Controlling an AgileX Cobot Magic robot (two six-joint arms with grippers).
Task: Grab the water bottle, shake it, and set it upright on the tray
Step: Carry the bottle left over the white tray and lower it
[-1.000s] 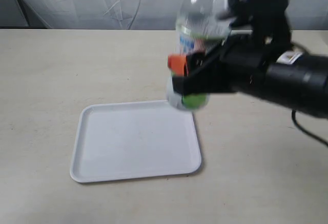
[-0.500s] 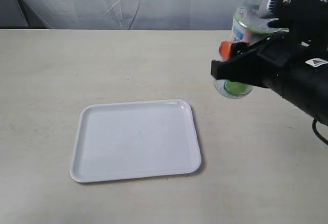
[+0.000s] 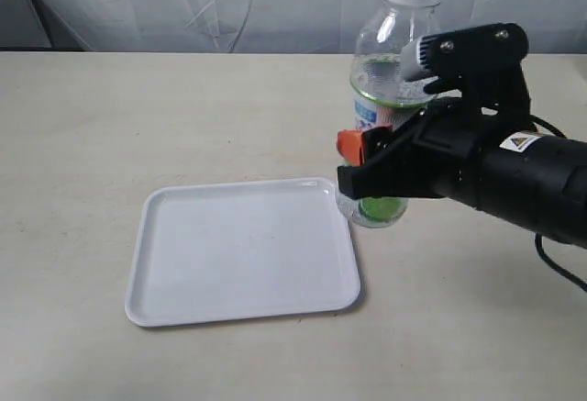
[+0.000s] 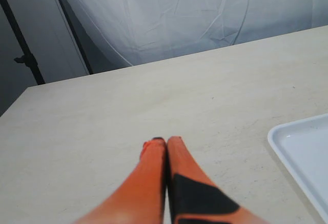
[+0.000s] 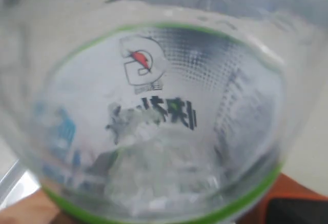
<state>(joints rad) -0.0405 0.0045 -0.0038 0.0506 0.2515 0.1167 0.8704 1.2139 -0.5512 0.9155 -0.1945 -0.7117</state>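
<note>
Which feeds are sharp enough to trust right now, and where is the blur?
Exterior view: sharp; the clear plastic water bottle with its white cap and the flat white rectangular tray read cleanly. Left wrist view: beige tabletop crisp, but the orange left end effector is soft, too near the lens. Right wrist view: the bottle fills the frame, out of focus, its label print smeared.

Lighting is soft and even; shadows are faint. The water bottle [image 5: 154, 131] is out of focus in the right wrist view.
</note>
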